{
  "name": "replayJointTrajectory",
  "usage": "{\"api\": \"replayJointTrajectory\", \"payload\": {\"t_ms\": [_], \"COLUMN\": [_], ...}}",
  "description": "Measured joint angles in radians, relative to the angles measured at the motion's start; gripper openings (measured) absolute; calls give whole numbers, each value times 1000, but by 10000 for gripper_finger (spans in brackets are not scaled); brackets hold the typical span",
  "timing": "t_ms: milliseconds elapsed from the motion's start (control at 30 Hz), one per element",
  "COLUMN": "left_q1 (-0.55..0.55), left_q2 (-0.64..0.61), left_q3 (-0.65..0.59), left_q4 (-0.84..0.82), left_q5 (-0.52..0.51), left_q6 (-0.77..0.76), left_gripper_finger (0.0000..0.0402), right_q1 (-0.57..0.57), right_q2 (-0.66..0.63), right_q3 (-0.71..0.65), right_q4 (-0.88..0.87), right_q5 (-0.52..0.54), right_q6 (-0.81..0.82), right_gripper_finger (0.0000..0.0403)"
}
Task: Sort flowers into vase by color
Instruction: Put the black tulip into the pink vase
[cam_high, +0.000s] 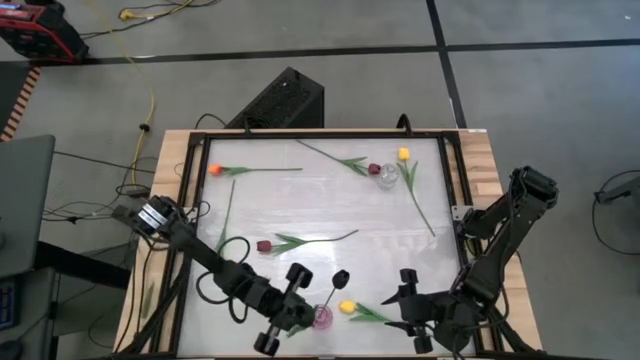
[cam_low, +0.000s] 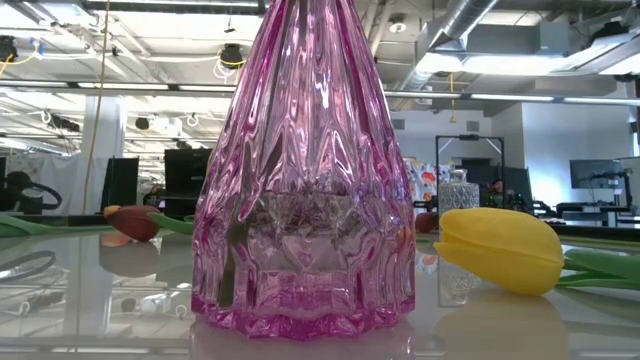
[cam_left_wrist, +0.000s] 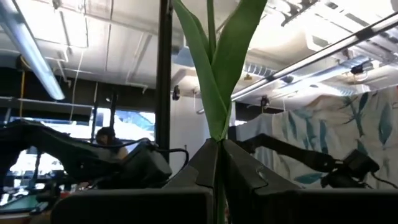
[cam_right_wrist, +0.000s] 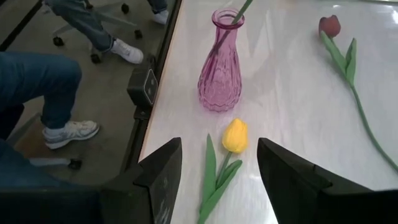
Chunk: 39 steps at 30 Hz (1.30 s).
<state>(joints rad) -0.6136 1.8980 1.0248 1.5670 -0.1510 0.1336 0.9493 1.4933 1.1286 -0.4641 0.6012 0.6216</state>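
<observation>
A pink glass vase (cam_high: 322, 318) (cam_right_wrist: 219, 68) (cam_low: 305, 170) stands near the table's near edge. A green stem (cam_right_wrist: 239, 12) sticks into its mouth and leans, with a near-black tulip head (cam_high: 340, 277) at its top. My left gripper (cam_left_wrist: 217, 155) (cam_high: 300, 312) is beside the vase, shut on this flower. A yellow tulip (cam_high: 347, 307) (cam_right_wrist: 235, 135) (cam_low: 500, 250) lies flat just right of the vase. My right gripper (cam_right_wrist: 227, 177) (cam_high: 405, 300) hovers open over its stem end, its fingers standing either side of the leaves. My left gripper pinches the near-black tulip's green stem between its two fingers, just below where the leaves (cam_left_wrist: 217, 134) spread. The fingers come slanting upward from the table's left, across the stem. The flower leans, its lower end in the pink vase's mouth (cam_right_wrist: 225, 17).
Lying on the table are an orange tulip (cam_high: 214, 170), a yellow tulip (cam_high: 403, 153), a dark red tulip (cam_high: 374, 169) beside a clear vase (cam_high: 386, 177), and another dark red tulip (cam_high: 263, 245) (cam_right_wrist: 329, 25). A person's legs (cam_right_wrist: 43, 87) show beyond the near edge.
</observation>
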Motion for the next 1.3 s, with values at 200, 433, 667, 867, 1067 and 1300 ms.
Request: {"api": "replayJointTrajectory", "payload": {"t_ms": [200, 433, 667, 867, 1067, 1300], "left_q1": [-2, 12, 22, 19, 19, 19], "left_q2": [1, 1, 2, 2, 24, 58], "left_q3": [0, -48, -47, -47, -46, -37], "left_q4": [-4, -5, -5, -5, -16, -1], "left_q5": [-46, -99, -96, -92, -91, -93], "left_q6": [66, 71, 63, 53, 40, 40], "left_gripper_finger": [0, 0, 0, 0, 0, 0], "right_q1": [0, 0, 0, 1, 1, 1], "right_q2": [0, 0, 0, 0, 0, 0], "right_q3": [0, 0, 0, 0, 0, 0], "right_q4": [-9, -8, -8, -8, -7, -5], "right_q5": [0, -25, -28, -28, -28, -28], "right_q6": [-18, -20, -27, -27, -13, -3], "right_gripper_finger": [234, 234, 234, 234, 234, 234]}}
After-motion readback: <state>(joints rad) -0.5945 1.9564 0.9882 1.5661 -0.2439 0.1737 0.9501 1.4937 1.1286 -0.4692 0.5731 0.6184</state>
